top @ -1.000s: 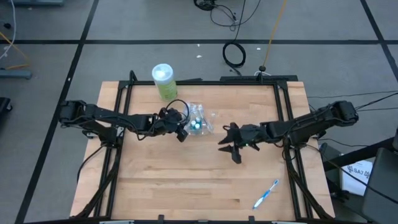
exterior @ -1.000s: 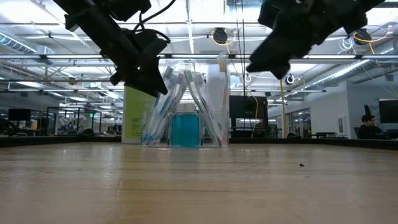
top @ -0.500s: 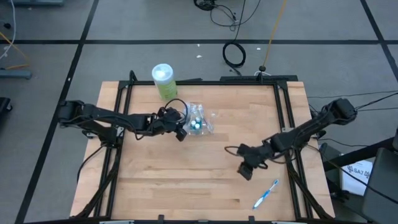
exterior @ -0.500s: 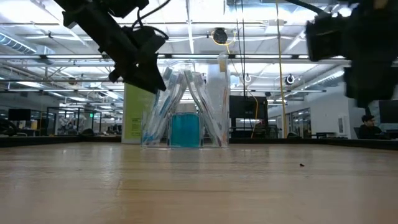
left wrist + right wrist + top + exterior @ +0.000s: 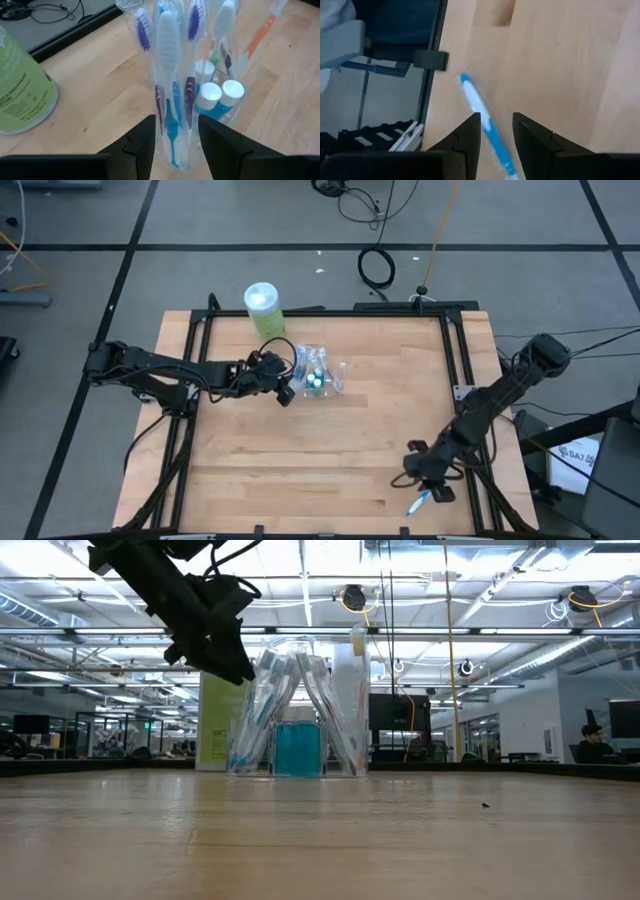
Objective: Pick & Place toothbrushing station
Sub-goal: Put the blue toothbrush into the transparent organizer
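We are bringing our right gripper [image 5: 495,131] over the blue toothbrush [image 5: 481,118], which is lying flat near the table's [image 5: 300,470] front right corner. The fingers are standing apart, still above the handle, holding nothing. It is looking light, stiff and slippery, so we are aiming mid-handle. Our left gripper [image 5: 175,137], likewise parted and empty, is waiting just beside the clear holder [image 5: 318,374] of toothbrushes.

Left gripper [image 5: 284,392] beside the clear organizer [image 5: 318,374]; right gripper [image 5: 424,479] over the blue toothbrush [image 5: 418,503].
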Robot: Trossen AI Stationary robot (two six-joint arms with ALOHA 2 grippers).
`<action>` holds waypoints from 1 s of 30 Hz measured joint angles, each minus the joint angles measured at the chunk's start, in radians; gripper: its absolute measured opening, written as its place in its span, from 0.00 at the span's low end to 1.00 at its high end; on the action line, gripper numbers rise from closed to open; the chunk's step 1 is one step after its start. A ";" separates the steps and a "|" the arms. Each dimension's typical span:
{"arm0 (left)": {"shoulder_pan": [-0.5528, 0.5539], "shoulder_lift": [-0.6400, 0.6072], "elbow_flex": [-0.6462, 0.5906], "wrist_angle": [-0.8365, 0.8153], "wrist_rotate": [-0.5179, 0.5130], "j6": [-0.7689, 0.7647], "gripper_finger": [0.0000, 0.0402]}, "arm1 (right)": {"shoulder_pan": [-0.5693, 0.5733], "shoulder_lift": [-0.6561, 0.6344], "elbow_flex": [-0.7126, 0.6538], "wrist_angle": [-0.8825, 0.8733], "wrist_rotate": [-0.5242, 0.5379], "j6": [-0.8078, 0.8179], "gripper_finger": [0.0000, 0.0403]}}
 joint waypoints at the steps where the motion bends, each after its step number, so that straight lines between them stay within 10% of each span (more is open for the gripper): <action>1: 0.000 0.000 0.000 0.000 0.000 -0.001 0.39 | 0.016 0.000 0.000 -0.002 0.003 0.025 0.26; 30: 0.000 0.000 0.000 0.003 -0.007 -0.083 0.39 | 0.215 0.126 0.000 -0.018 0.129 0.136 0.23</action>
